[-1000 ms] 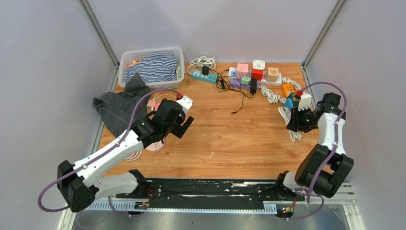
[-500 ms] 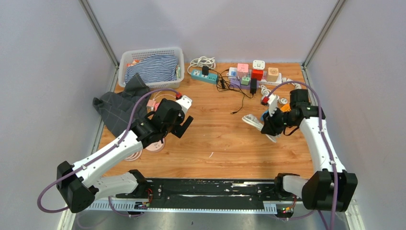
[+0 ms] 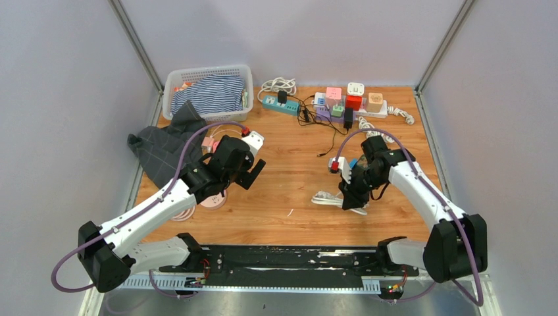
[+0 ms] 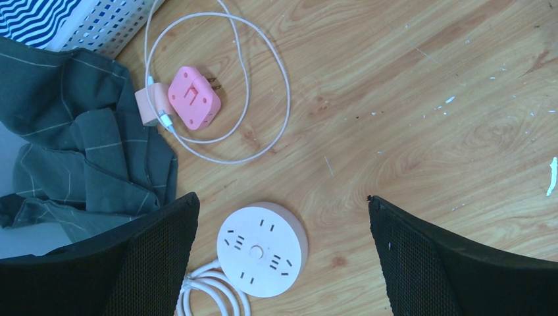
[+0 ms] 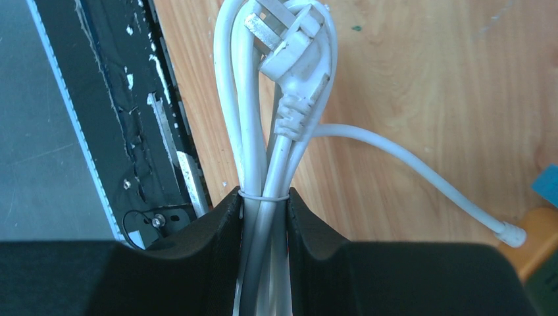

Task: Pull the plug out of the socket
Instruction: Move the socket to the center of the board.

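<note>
Right gripper (image 3: 349, 195), clamped on white cord (image 3: 326, 198), has swung from table's (image 3: 289, 178) right edge to centre.

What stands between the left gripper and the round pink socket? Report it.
Nothing visible. The open left gripper hangs over the round pink socket; the grey cloth and pink adapter lie beside it, apart.

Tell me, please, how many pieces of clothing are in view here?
2. A striped garment lies in the white basket at the far left; a dark grey checked garment lies on the table at that basket's near side. Others may be hidden beneath the striped one.
</note>
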You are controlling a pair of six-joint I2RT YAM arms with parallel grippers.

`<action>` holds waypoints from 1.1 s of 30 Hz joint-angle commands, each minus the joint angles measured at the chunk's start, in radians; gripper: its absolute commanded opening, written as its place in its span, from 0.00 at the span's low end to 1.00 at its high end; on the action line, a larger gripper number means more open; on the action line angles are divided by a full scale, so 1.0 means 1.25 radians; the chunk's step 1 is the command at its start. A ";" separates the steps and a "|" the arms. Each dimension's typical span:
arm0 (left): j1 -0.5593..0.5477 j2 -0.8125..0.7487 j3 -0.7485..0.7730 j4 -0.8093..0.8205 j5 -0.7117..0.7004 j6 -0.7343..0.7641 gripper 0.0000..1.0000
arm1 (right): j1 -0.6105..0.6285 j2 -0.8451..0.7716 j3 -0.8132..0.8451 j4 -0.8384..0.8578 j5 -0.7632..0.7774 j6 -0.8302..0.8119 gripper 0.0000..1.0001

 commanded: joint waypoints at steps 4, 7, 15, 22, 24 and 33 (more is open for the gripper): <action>0.004 0.004 0.000 0.006 -0.008 0.013 1.00 | 0.063 0.045 -0.019 -0.035 -0.009 -0.057 0.07; 0.004 0.009 0.000 0.005 -0.009 0.013 1.00 | 0.079 0.063 -0.027 -0.025 0.003 -0.059 0.10; 0.004 0.010 0.001 0.006 -0.010 0.012 1.00 | 0.138 0.126 -0.029 -0.008 0.062 -0.044 0.34; 0.003 0.006 0.002 0.006 -0.008 0.012 1.00 | 0.149 0.094 -0.011 -0.003 0.084 -0.012 0.73; 0.003 0.004 0.002 0.005 -0.009 0.011 1.00 | 0.141 0.058 -0.013 -0.004 0.078 -0.012 0.76; 0.002 -0.013 0.003 0.006 -0.006 0.010 1.00 | -0.012 -0.135 0.023 -0.015 -0.032 -0.013 0.81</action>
